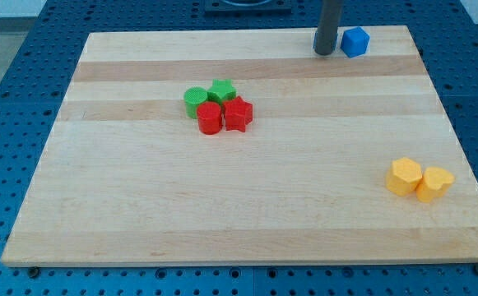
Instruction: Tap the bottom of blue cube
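A blue cube (355, 41) sits near the view's top right edge of the wooden board (247, 205). My dark rod comes down from the view's top, and my tip (324, 52) rests on the board just left of the blue cube, a small gap apart from it and level with its lower half.
Two green blocks (195, 100) (221, 90) and two red blocks (209, 117) (238, 113) cluster together left of the board's middle. Two yellow blocks (404, 176) (433, 183) sit side by side at the view's right, low on the board. Blue pegboard surrounds the board.
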Controlling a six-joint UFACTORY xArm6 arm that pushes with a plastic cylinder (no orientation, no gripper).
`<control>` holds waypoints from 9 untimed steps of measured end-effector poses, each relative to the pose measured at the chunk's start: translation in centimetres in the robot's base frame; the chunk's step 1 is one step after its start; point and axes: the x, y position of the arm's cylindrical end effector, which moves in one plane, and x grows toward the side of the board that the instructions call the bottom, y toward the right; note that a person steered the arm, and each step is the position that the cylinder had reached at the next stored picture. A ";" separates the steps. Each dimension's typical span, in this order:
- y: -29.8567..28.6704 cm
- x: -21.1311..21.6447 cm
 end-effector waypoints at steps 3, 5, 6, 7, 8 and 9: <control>4.2 4.5; 2.6 1.8; 1.3 1.1; 1.3 0.9; 3.0 3.0; 5.9 4.4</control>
